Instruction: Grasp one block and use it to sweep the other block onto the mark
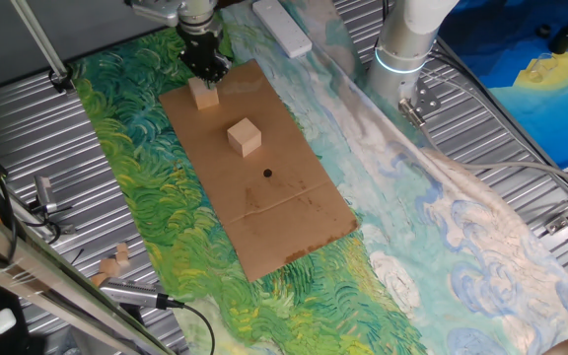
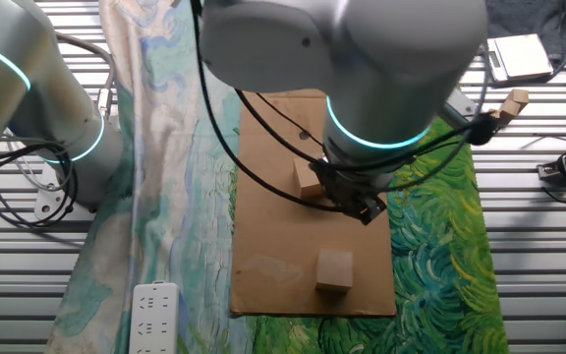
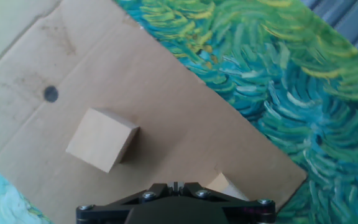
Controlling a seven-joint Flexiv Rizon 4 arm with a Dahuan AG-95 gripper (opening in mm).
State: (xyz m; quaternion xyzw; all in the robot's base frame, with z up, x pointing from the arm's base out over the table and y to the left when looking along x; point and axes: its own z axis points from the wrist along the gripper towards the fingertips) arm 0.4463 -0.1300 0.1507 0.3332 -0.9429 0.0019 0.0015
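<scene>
Wooden near block (image 1: 205,95) sits under the end effector (image 1: 206,69); whether it is gripped, I cannot tell. Grasping seems underway. Next, push the far block (image 1: 246,136) toward the mark (image 1: 267,174).

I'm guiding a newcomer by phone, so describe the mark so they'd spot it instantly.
Find the brown cardboard sheet lying on the green painted cloth. Near its middle, just beyond the free wooden block, sits the mark: a tiny solid black dot, far smaller than either block.

A painted cloth (image 1: 442,247) covers the table, carrying a cardboard sheet (image 1: 264,212).
</scene>
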